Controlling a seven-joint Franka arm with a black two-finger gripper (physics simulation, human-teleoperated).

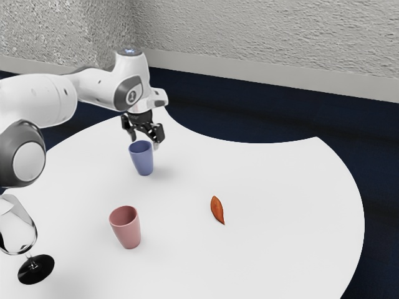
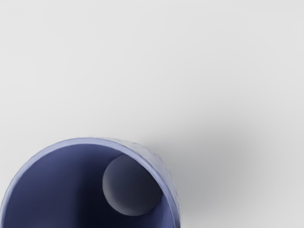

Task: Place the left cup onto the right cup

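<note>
Spreading across most of the exterior view, a white table (image 1: 280, 205) with a curved edge stands on a dark blue floor (image 1: 280, 112). A rough pale grey wall (image 1: 280, 31) runs along the top of the frame.

At the lower left corner a clear wine glass (image 1: 17, 240) stands upright on a dark foot, near the table's edge. To its right, in the lower left of the frame, a pink cup (image 1: 125, 227) stands upright with its mouth open upward; what is inside cannot be told. Above it and slightly right, left of centre, a blue cup (image 1: 141, 157) stands upright on the table, well apart from the pink one.

The white arm (image 1: 93, 90) comes in from the upper left, and its black gripper (image 1: 146, 136) hangs right over the blue cup's mouth. The fingers are spread about as wide as the rim, tips just above it, gripping nothing.

Right of centre, a small orange-brown leaf-shaped thing (image 1: 217, 210) lies flat on the table, apart from both cups.

In the wrist view the blue cup (image 2: 90, 190) sits just under the hand on the white table (image 2: 142, 57). Its inside is dark blue, with a round grey bottom showing.
</note>
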